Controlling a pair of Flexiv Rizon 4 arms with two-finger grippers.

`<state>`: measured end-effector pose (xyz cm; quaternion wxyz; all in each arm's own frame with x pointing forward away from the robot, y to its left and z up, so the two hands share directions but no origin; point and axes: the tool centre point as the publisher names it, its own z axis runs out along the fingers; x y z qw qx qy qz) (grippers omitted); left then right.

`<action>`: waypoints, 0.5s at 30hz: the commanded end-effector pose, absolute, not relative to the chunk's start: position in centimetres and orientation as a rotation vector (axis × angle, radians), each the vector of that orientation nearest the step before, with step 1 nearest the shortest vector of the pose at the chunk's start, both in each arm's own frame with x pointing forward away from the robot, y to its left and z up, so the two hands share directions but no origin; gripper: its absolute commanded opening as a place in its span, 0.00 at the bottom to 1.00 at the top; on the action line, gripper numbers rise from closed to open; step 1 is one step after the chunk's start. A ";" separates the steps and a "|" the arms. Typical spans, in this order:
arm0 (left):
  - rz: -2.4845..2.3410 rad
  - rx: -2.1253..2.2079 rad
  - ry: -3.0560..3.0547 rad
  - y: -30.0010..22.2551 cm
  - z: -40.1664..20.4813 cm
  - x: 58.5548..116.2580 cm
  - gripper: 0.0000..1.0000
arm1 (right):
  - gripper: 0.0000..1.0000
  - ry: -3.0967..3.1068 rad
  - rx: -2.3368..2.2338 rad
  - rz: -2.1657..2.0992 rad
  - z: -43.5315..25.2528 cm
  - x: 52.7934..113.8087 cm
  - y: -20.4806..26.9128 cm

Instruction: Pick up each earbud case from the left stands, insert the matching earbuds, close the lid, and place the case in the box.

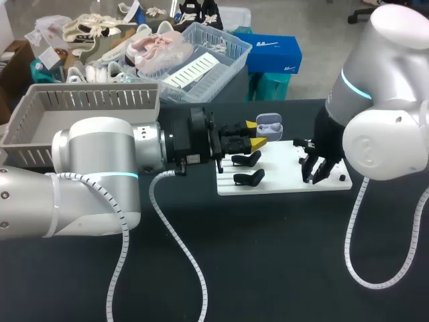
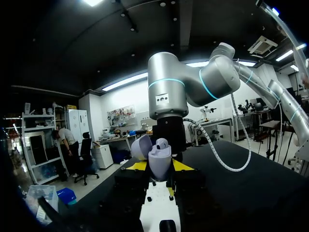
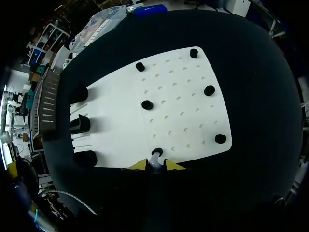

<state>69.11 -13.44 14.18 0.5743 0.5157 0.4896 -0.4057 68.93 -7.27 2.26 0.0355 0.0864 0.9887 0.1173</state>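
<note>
Head view, with both wrist views. The left gripper (image 1: 255, 133) is held level above the black table (image 1: 268, 255), at about 11 o'clock from the centre of the white board (image 1: 281, 180). Its two yellow-tipped fingers (image 2: 140, 166) are parted only by the width of the lavender earbud case (image 2: 159, 163), which is clamped between them from both sides. The case is held upright and off the board, with its lid (image 2: 140, 146) swung open to one side. A pale earbud (image 2: 162, 143) is seen standing out of the case's top; whether a second one sits inside cannot be told.

Three black stands (image 1: 247, 159) are set along the board's 9 o'clock side, just below the left gripper, and all are seen bare. Black pegs (image 3: 147, 104) are scattered across the rest of the board.

The right gripper (image 1: 315, 171) is lowered to the board at about 3 o'clock from its centre. In the right wrist view a small dark, grey-topped piece (image 3: 155, 155) is seen at the board's edge, right at the gripper's mouth. The gripper is closed on that piece.

The grey slatted box (image 1: 87, 114) is placed at 10 o'clock from the board, well apart from it, behind the left arm (image 1: 100, 161).
</note>
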 end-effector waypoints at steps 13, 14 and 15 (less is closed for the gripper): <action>-0.947 1.204 1.146 -13.5 14.1 69.1 0.00 | 0.00 2.958 0.326 0.377 7.1 65.7 -9.7; -0.947 1.204 1.146 -13.5 14.1 69.1 0.00 | 0.00 2.953 0.305 0.385 7.5 65.4 -9.9; -0.947 1.204 1.146 -13.5 14.1 69.1 0.00 | 0.00 2.946 0.279 0.383 8.1 65.0 -10.0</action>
